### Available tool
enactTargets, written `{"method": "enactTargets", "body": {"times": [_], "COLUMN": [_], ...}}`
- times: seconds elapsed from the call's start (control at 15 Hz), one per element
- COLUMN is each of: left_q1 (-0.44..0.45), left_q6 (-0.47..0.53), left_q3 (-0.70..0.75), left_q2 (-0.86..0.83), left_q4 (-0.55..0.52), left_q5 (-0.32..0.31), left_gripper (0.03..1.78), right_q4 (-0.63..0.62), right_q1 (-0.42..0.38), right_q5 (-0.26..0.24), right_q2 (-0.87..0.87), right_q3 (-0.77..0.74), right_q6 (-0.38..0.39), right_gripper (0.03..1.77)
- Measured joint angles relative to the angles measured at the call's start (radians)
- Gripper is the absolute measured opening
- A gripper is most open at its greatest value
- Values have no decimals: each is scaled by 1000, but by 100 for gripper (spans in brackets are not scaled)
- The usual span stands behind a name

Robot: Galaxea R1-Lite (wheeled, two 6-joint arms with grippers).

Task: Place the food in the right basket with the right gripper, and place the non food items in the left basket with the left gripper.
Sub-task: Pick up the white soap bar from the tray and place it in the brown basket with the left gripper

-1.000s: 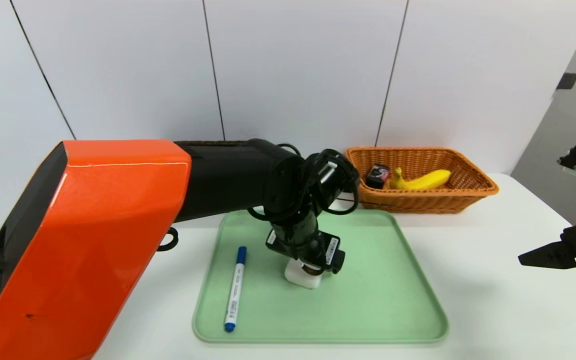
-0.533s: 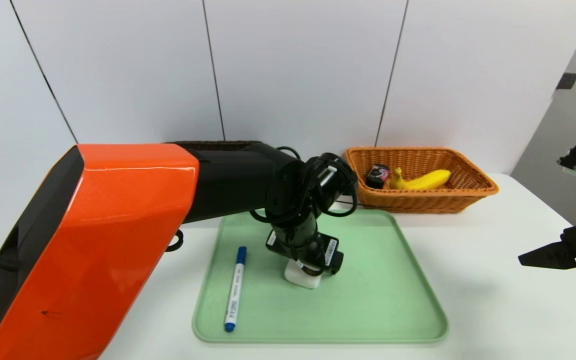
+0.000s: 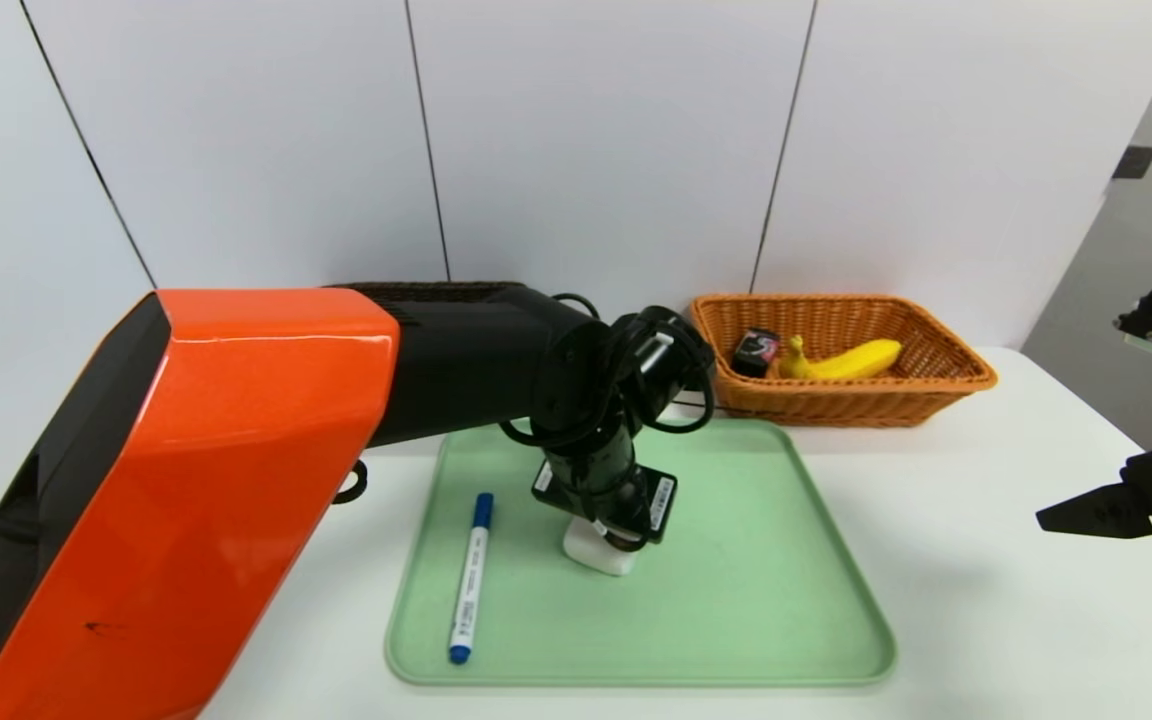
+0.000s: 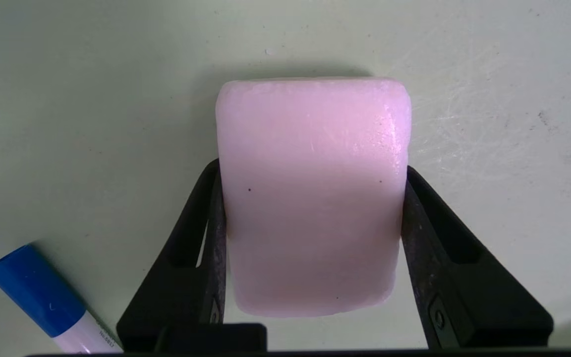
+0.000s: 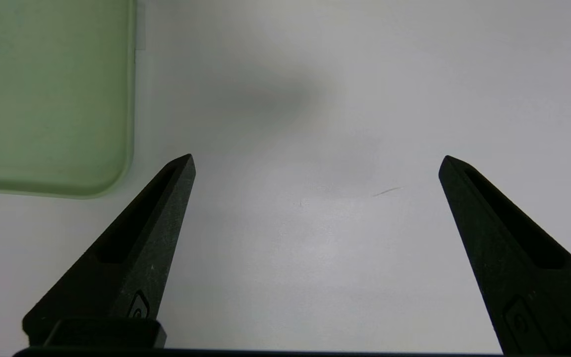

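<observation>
A pale pink-white block [image 4: 310,198] lies on the green tray [image 3: 756,600]. My left gripper [image 4: 313,168] reaches down over it, both fingers pressed against its two sides, shut on it. In the head view the block [image 3: 596,555] peeks out under the left gripper [image 3: 604,530]. A blue-capped white marker [image 3: 469,578] lies on the tray's left part, apart from the block. The orange right basket [image 3: 936,395] holds a banana [image 3: 851,360] and a dark packet [image 3: 756,352]. My right gripper [image 3: 1066,518] hovers open over bare table at the far right. The left basket is mostly hidden behind my left arm.
A dark woven rim [image 3: 436,287] shows just above my left arm at the back. The white table [image 3: 986,620] extends to the right of the tray. My large orange left arm [image 3: 186,480] covers the table's left side.
The left gripper's fingers have closed in onto the block's sides, and the block has shifted slightly on the tray. The right arm has not moved.
</observation>
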Motion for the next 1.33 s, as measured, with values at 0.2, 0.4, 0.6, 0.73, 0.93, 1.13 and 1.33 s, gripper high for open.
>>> {"method": "enactTargets", "body": {"times": [0.2,0.4,0.6,0.73,0.93,1.13,1.33], "left_q1": [0,-1,-2,1,37,138,254], "left_q6": [-16,-15,-17,-16,-11,-7,-6], "left_q3": [1,2,1,0,0,0,0], "left_q2": [-1,-18,-70,-128,-239,-343,-394], "left_q4": [1,5,-4,-13,-27,-55,-116], "left_q5": [0,-4,-3,-2,-1,0,-3], "left_gripper": [98,98,98,98,98,98,98], "right_q4": [0,0,0,0,0,0,1], "right_q1": [0,0,0,0,2,2,2], "right_q5": [0,0,-2,-2,-2,-2,-2], "right_q2": [0,0,0,0,3,4,4], "right_q3": [0,0,0,0,0,1,3], "right_q6": [1,1,3,3,3,7,5], "right_gripper": [170,170,170,170,170,170,170]}}
